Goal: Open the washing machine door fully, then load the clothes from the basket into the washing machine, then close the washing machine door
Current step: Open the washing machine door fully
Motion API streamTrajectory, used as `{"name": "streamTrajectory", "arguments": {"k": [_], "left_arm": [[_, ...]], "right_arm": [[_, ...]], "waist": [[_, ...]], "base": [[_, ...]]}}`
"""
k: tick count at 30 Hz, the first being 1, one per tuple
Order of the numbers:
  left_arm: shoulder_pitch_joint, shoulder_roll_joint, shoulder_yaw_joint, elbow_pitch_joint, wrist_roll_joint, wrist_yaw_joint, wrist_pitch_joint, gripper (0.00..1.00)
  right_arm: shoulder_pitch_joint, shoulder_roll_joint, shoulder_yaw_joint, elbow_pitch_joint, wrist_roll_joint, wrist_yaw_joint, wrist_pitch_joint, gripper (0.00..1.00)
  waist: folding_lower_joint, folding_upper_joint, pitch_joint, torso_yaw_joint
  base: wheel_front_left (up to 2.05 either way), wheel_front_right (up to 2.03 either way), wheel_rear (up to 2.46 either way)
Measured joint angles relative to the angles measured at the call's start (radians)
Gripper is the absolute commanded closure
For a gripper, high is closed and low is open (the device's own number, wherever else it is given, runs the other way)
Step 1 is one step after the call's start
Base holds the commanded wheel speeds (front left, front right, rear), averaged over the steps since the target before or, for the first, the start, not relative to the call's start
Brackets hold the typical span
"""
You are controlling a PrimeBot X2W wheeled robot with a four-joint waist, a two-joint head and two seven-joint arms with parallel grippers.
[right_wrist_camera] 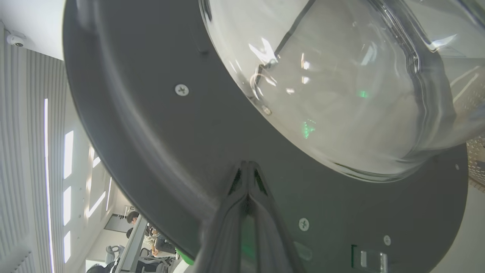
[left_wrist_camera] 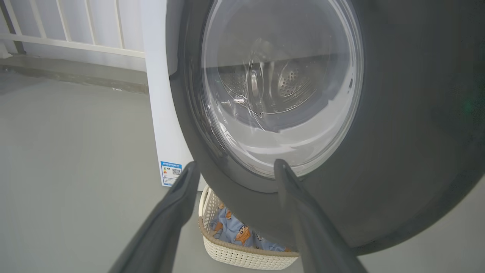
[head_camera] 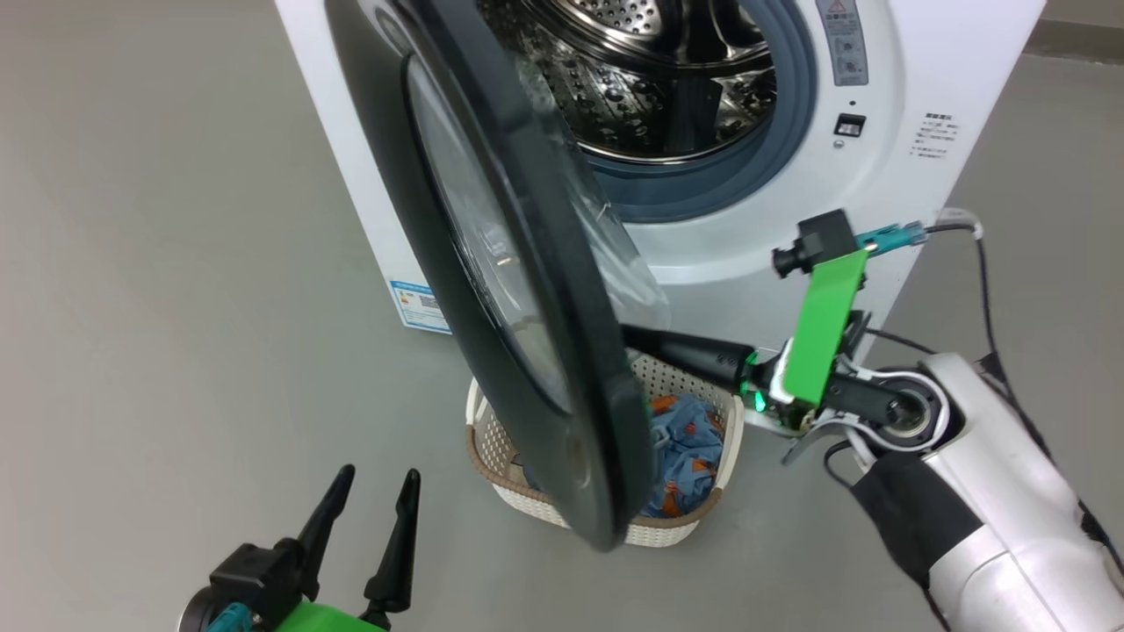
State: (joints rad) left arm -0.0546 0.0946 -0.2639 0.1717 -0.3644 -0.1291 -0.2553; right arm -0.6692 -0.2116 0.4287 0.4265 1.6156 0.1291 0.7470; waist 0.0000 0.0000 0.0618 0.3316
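Right wrist view — jaws shut, against door (right_wrist_camera: 151, 151)

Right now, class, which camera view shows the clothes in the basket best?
The head view: it looks down on the clothes, the door covering part. The left wrist view catches a strip under the door; the right wrist view faces the door's inner side.

Head above, wrists close on door (head_camera: 606, 421)

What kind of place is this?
Probably a lab or office test space, not a home: a big white front-loading washing machine stands on a smooth grey floor, and people sit at desks in the background.
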Motion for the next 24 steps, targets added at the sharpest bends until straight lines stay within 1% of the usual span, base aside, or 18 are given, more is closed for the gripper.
{"name": "streamTrajectory", "arguments": {"k": [11,17,23,24], "left_arm": [[0.0,0.002,0.001,0.0,0.0,0.0,0.0,0.0],[0.001,0.006,0.006,0.0,0.0,0.0,0.0,0.0],[0.011,0.02,0.005,0.002,-0.002,0.0,0.0,0.0],[0.011,0.022,0.005,0.003,-0.005,0.0,0.0,0.0]], "right_arm": [[0.04,0.057,0.02,-0.023,-0.001,0.0,0.01,1.0],[0.061,0.064,0.012,-0.026,-0.002,0.0,0.001,1.0],[0.091,0.06,-0.002,-0.027,-0.013,0.0,-0.03,1.0],[0.101,0.059,-0.007,-0.028,-0.016,0.0,-0.039,0.9]], "waist": [[0.0,0.0,-0.01,0.024],[0.0,0.0,-0.015,0.022],[0.0,0.0,-0.023,0.0],[0.0,0.0,-0.025,-0.005]], "base": [[0.0,0.0,0.0],[0.0,0.0,0.0],[0.0,0.0,0.0],[0.0,0.0,0.0]]}}
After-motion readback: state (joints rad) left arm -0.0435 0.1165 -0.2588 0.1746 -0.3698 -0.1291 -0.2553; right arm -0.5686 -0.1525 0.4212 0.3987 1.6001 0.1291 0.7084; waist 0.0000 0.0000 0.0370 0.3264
